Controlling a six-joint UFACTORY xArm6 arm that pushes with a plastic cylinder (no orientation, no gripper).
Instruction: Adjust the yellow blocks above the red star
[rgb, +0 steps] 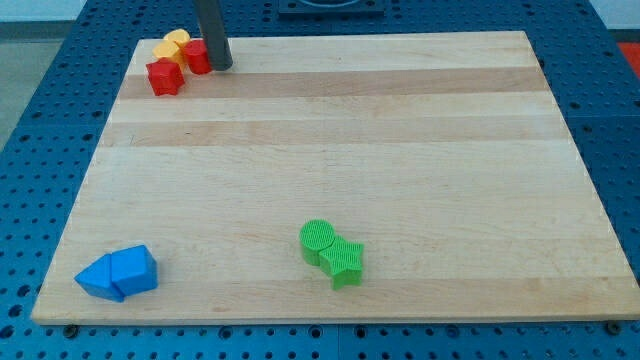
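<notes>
Two yellow blocks (172, 43) sit pressed together at the board's top left corner, their shapes hard to make out. A red star (164, 77) lies just below them, touching. A second red block (196, 56) lies to the star's upper right, against the yellow blocks. My tip (220, 66) stands on the board just right of that second red block, touching or nearly touching it, and right of the yellow blocks.
A green cylinder (318, 241) and a green star (344, 262) sit together at the bottom middle. Two blue blocks (118, 273) lie together at the bottom left corner. The wooden board (400, 150) rests on a blue pegboard.
</notes>
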